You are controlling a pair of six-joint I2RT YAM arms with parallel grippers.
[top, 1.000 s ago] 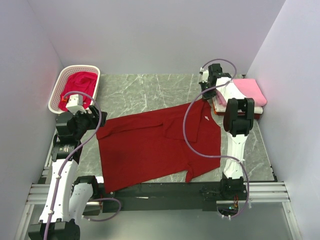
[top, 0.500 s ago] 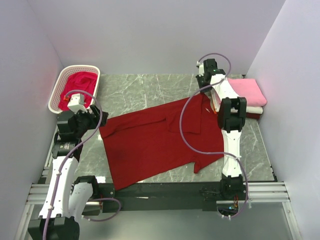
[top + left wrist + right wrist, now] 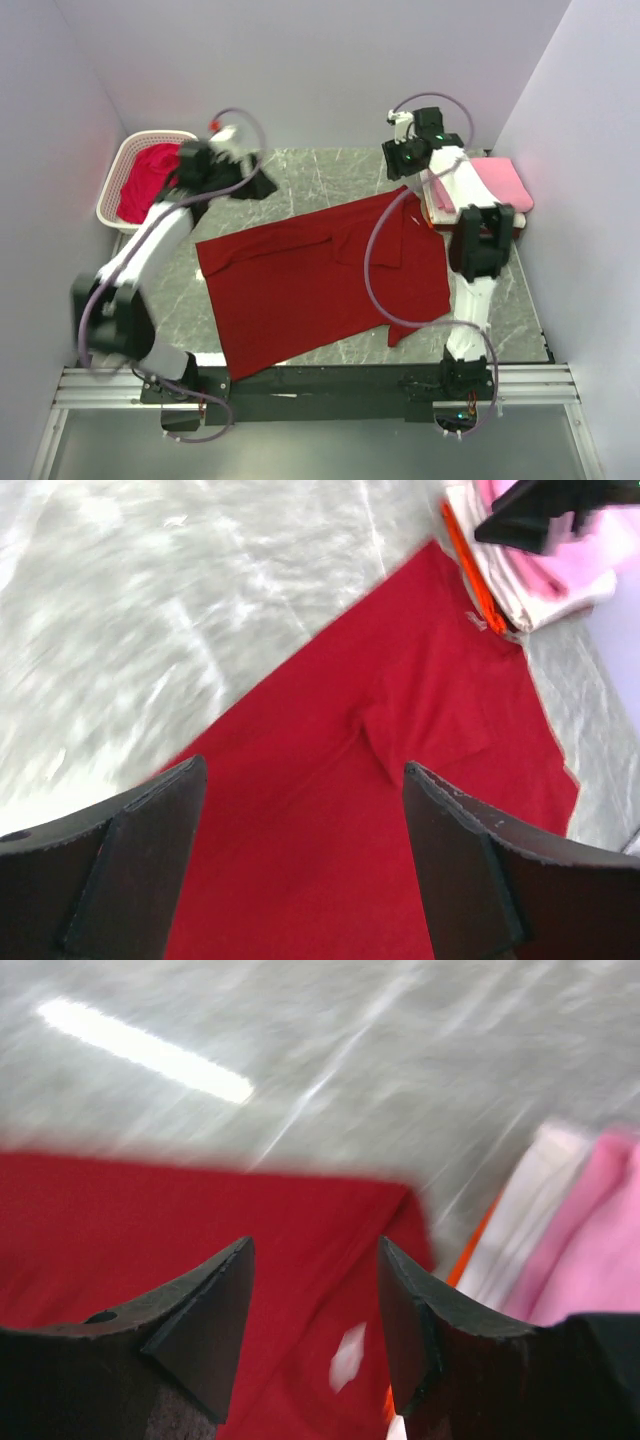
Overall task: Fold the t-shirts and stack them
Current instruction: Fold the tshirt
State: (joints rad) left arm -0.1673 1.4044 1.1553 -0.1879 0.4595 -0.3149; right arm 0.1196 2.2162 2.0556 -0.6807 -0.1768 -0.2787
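Top external view shows the large dark red t-shirt [image 3: 320,280] spread flat and lying diagonally across the marble table [image 3: 300,170], its far right corner just beside the stack of folded shirts. The pink t-shirt [image 3: 500,180] lies on top of that stack, with the white t-shirt [image 3: 520,1240] under it. The crimson t-shirt [image 3: 150,175] lies bunched in the white basket [image 3: 112,190] at the far left.

A second ago the right gripper [image 3: 315,1250] was pinched on that far corner and drawing it away from the bases. Now its jaws stand apart with nothing between them, and the corner lies on the table below. Over the same second the shirt slid a little toward the far right and flattened.

The left gripper [image 3: 300,780] has swung across the far left of the table, near the basket. Its fingers are wide apart and empty.

With both arms free of the cloth, the spreading looks finished. The first fold of the dark red shirt is likely the next step, and nothing new has joined the stack yet.
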